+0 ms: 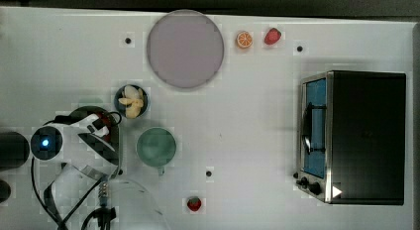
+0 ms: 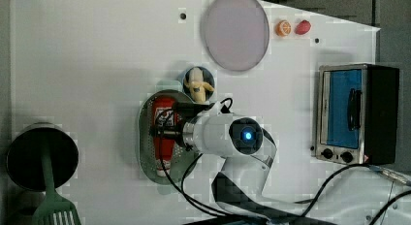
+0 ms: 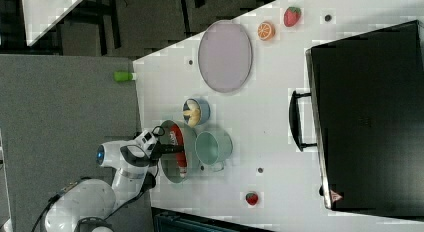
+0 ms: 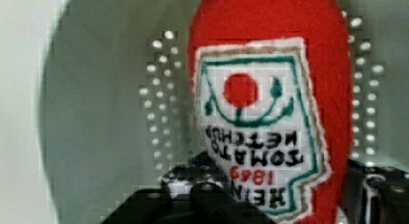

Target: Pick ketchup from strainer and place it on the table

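Red ketchup bottle point(image 4: 270, 113) with white stitched label, lying inside the pale green strainer point(image 2: 145, 133) at the left view's left of the tabletop point(image 2: 97, 50). Fingers point(image 4: 202, 192) open, either side of the bottle, gripping nothing.

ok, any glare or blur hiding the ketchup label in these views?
Wrist view: label on the ketchup is soft but readable, no glare. Left view: the tool and arm cover part of the bottle in the strainer. Top view: the arm blocks the bottle; the table is evenly lit.
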Controlling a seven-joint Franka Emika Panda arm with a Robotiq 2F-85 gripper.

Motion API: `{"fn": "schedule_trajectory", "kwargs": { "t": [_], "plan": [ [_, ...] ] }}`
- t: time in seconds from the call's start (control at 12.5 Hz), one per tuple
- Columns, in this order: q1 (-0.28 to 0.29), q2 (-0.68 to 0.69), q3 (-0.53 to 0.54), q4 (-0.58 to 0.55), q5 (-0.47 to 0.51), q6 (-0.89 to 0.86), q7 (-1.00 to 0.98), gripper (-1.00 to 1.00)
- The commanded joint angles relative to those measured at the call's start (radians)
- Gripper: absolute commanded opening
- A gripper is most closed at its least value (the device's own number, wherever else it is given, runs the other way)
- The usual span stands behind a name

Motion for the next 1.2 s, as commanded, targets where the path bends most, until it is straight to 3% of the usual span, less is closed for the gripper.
{"fn": "schedule_trajectory", "kwargs": {
  "t": [0.08,0.48,0.88,1.2],
  "plan": [
    [0.003,-0.146,0.068,0.023,0.048,-0.071,0.041,0.21],
    [-0.041,-0.332,0.114,0.110,0.329,-0.253,0.020,0.21],
    [-0.108,-0.342,0.078,0.334,0.347,-0.590,-0.036,0.21],
    [-0.153,-0.297,-0.027,0.464,0.345,-0.706,-0.168,0.21]
  ]
}}
